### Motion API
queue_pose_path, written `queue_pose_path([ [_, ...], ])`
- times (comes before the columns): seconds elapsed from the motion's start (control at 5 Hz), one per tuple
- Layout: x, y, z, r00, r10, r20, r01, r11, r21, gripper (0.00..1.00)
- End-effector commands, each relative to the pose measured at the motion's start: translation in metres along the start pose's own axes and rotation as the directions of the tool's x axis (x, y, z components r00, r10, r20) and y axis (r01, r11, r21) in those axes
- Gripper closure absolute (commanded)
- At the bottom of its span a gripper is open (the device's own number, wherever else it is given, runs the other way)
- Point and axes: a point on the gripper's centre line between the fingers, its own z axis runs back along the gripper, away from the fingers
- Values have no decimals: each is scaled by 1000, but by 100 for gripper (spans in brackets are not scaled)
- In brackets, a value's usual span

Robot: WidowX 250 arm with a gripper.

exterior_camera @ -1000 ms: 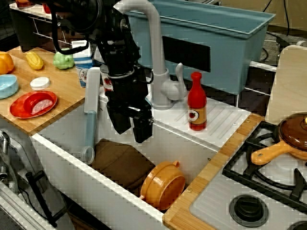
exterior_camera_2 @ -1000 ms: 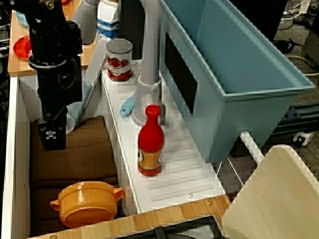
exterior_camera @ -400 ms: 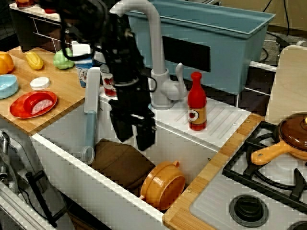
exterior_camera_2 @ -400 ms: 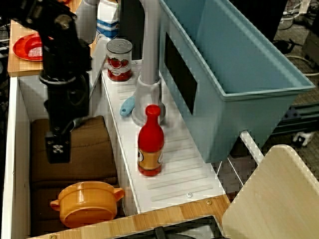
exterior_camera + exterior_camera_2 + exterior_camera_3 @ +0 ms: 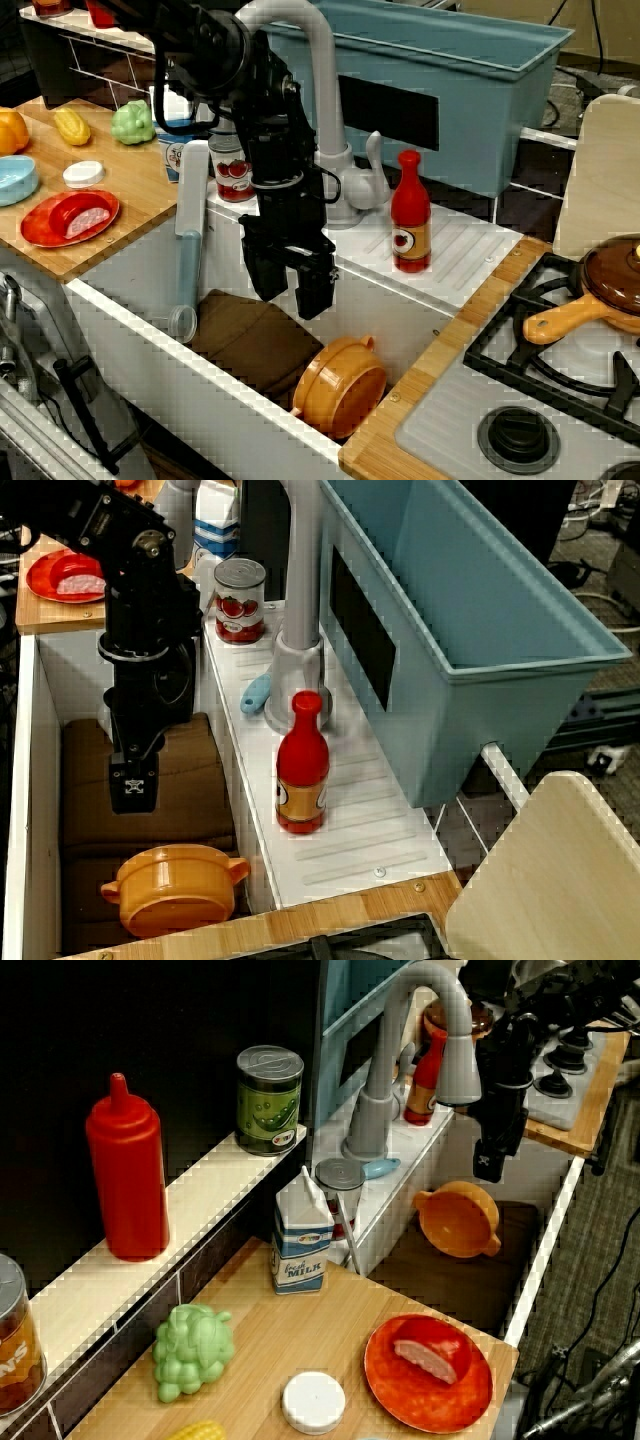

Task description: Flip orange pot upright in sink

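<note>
1. Front view, looking across the sink (image 5: 140, 325): the black gripper (image 5: 290, 285) hangs inside the basin, fingers pointing down, above the brown mat (image 5: 255, 340) and apart from it.
2. Its two fingers stand apart with a bare gap between them, so the pincer is released and grasps nothing.
3. The orange pot (image 5: 340, 387) lies tipped on its side in the sink's corner nearest the stove (image 5: 560, 340), leaning against the sink wall, with one loop handle up.
4. The gripper is near the pot, on the faucet (image 5: 320, 110) side of it, and does not touch it.
5. View from above the sink: the pot (image 5: 175, 888) sits at the end of the mat (image 5: 150, 780) beside the wooden counter edge, and the gripper (image 5: 133, 785) hovers over the mat just short of the pot.
6. View from the far counter: the pot (image 5: 458, 1218) shows its hollow inside, so it is not upright; the gripper (image 5: 488, 1160) hangs above it.
7. On the sink's white ledge behind the gripper stand a red bottle (image 5: 410, 215) and a tomato can (image 5: 240, 600), with the faucet between them.
8. A blue-grey tub (image 5: 450, 90) stands behind the faucet.
</note>
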Motion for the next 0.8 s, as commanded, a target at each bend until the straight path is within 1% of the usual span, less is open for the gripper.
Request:
queue_pose_path([
  [0.0, 4, 9, -11, 998, 0, 69, 0, 1000, -1, 0],
  [0.6, 10, 10, -35, 995, 35, 96, -33, 999, -20, 0],
])
